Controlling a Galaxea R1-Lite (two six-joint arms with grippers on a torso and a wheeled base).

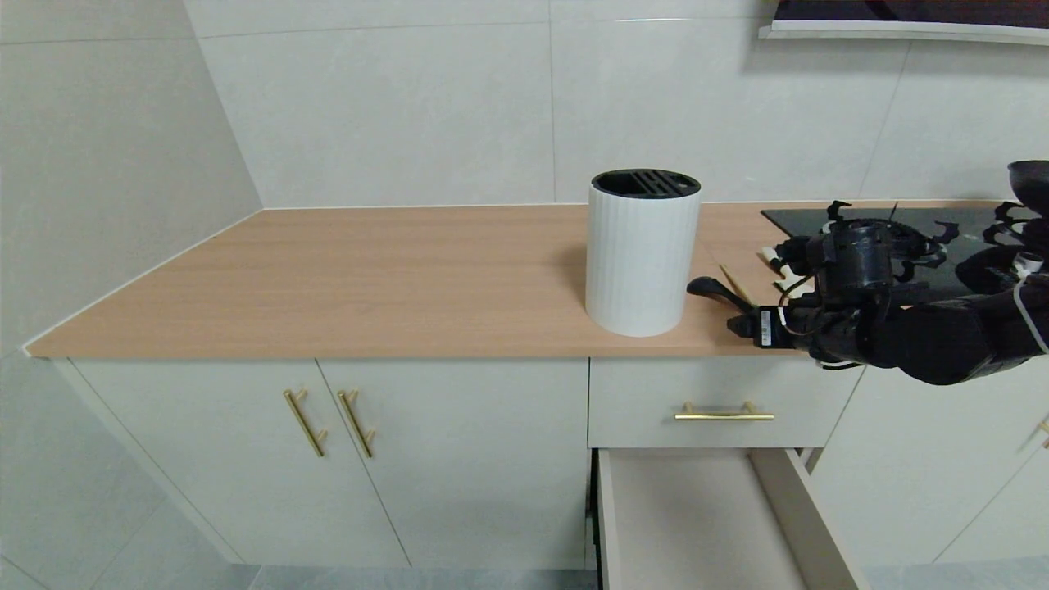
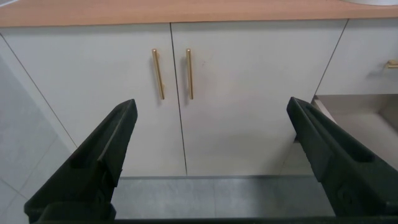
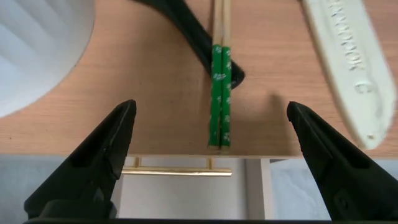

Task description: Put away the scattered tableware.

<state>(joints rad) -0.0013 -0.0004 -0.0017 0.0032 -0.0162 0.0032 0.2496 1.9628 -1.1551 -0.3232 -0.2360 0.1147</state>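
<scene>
I read this as the start of a pick. My right end effector (image 3: 209, 109) hangs over the near edge of the bench (image 1: 369, 279), jaws spread wide and grasping nothing. The chopsticks (image 3: 219, 93) lie between its fingers, flat on the bench with their green ends toward the near edge.

A black-handled utensil (image 3: 193, 31) lies partly under the chopsticks, its end touching them. A white utensil (image 3: 351, 62) rests apart from them, on the side away from the white holder (image 1: 639, 262). The holder stands upright just left of all this, its slotted black top facing up.

The next move, as I judge it, is to come straight down and clench on the pair of chopsticks. They are thin and lie flat, so I expect the fingers must almost touch the wood to catch both sticks. The black handle could be dragged along or nudged aside.

Where they should go I cannot tell: either the holder or the open drawer (image 1: 697, 508) below the bench front looks plausible. The holder's wall is close on the left, and the cooktop (image 1: 869, 221) lies on the far side.

My left end effector (image 2: 209, 106) is low, released and holding nothing, facing the cabinet doors (image 2: 174, 112).
</scene>
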